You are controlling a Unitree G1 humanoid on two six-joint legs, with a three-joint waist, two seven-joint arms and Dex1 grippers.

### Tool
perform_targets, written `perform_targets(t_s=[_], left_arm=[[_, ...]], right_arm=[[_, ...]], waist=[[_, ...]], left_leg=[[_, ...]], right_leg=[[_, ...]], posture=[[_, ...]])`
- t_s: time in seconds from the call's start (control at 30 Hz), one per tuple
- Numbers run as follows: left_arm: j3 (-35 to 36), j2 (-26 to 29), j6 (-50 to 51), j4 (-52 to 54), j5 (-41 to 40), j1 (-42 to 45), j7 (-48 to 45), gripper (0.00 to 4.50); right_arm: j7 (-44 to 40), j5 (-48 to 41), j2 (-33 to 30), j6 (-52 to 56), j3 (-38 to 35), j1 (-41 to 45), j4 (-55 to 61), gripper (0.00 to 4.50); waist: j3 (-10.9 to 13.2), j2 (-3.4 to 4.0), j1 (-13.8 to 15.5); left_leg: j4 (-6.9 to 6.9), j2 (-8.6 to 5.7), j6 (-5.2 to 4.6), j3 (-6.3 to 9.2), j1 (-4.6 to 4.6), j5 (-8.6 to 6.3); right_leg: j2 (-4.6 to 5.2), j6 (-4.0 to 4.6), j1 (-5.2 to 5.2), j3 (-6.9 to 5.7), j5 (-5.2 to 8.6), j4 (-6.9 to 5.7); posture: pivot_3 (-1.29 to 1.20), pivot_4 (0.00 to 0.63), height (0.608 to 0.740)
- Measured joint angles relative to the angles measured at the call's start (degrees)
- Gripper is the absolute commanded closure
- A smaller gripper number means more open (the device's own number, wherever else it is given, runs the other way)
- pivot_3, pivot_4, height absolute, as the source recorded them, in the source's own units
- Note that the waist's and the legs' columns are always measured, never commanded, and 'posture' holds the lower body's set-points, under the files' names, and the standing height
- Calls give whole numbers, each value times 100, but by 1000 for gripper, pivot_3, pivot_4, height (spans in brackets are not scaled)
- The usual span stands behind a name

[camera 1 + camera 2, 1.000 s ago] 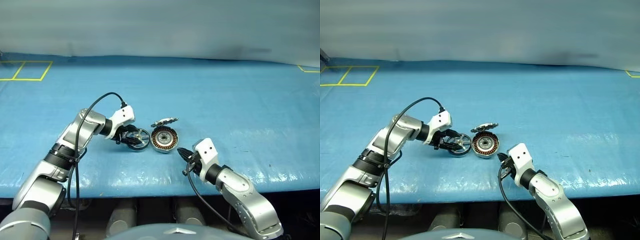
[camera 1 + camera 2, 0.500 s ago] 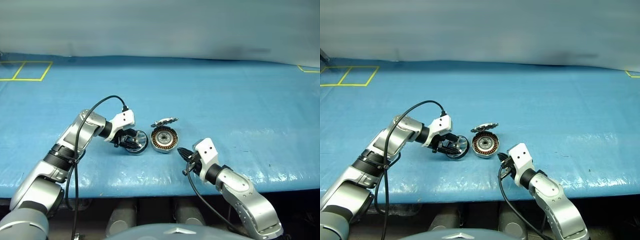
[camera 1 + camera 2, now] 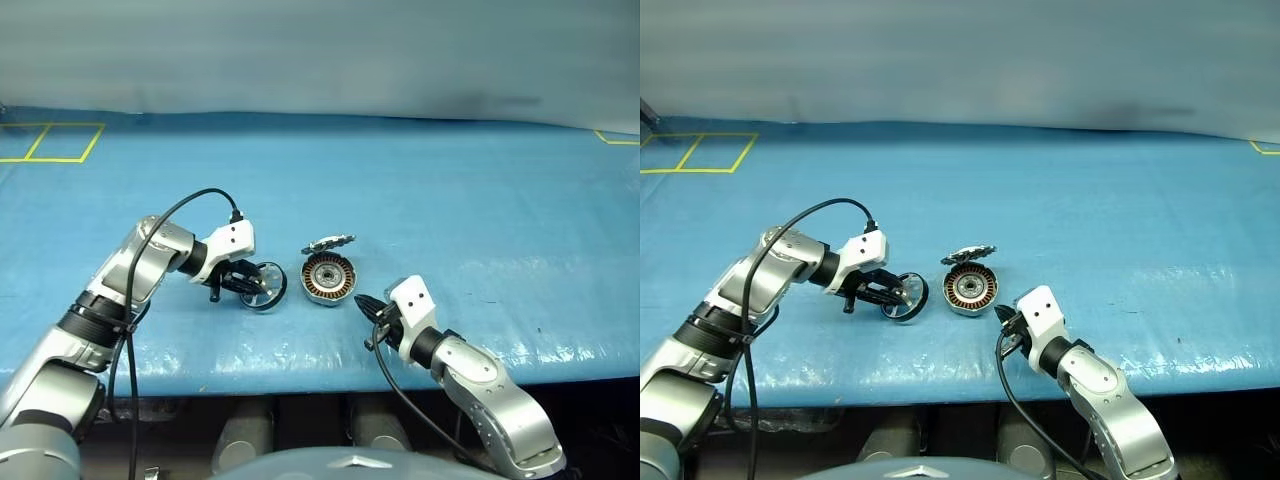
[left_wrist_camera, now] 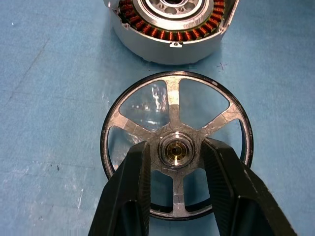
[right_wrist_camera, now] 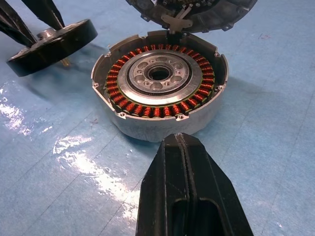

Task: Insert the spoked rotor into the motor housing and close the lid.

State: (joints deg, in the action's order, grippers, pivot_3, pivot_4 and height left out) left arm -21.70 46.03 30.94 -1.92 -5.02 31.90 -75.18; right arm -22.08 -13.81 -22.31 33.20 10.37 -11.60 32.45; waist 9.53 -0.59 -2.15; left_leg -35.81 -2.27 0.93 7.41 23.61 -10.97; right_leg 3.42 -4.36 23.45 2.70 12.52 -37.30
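The spoked rotor (image 3: 270, 284) is a silver wheel with a dark rim. It tilts above the blue table, just left of the motor housing (image 3: 329, 277). My left gripper (image 4: 175, 150) is shut on the rotor's central hub, one black finger on each side. The housing lies flat, its copper windings (image 5: 147, 110) and grey hub facing up. The lid (image 3: 329, 243) leans against the housing's far edge, partly raised. My right gripper (image 3: 362, 303) is shut, empty, low over the table just front-right of the housing and pointing at it.
The blue sheet covers the table, and its front edge (image 3: 300, 365) runs close under both arms. Yellow tape lines (image 3: 50, 140) mark the far left corner. A black cable (image 3: 180, 205) loops over my left forearm.
My left gripper's fingers closed on the rotor's hub. The arm also drew back to the left, carrying the rotor away from the housing and tilting it. The right arm stayed still.
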Motion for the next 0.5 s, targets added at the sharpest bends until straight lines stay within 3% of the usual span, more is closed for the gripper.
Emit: perform_targets(t_s=[0.23,0.5], left_arm=[[478,92,348,1098,-940,-223,-296,3199],[428,-400,616,1425,-1524,-57,-296,3199]], right_arm=[[-49,-25,-74,-1,-161,-30,7,4500],[-86,-55,-115,0,-255,-62,11,4500]], waist=[[2,-3,20],[2,-4,11]], left_leg=[[-2,-1,0,1,4,0],[-4,-1,0,-1,2,0]], right_leg=[[5,1,-2,-1,1,5],[1,1,-5,-1,1,5]], posture=[[0,150,740],[0,150,740]])
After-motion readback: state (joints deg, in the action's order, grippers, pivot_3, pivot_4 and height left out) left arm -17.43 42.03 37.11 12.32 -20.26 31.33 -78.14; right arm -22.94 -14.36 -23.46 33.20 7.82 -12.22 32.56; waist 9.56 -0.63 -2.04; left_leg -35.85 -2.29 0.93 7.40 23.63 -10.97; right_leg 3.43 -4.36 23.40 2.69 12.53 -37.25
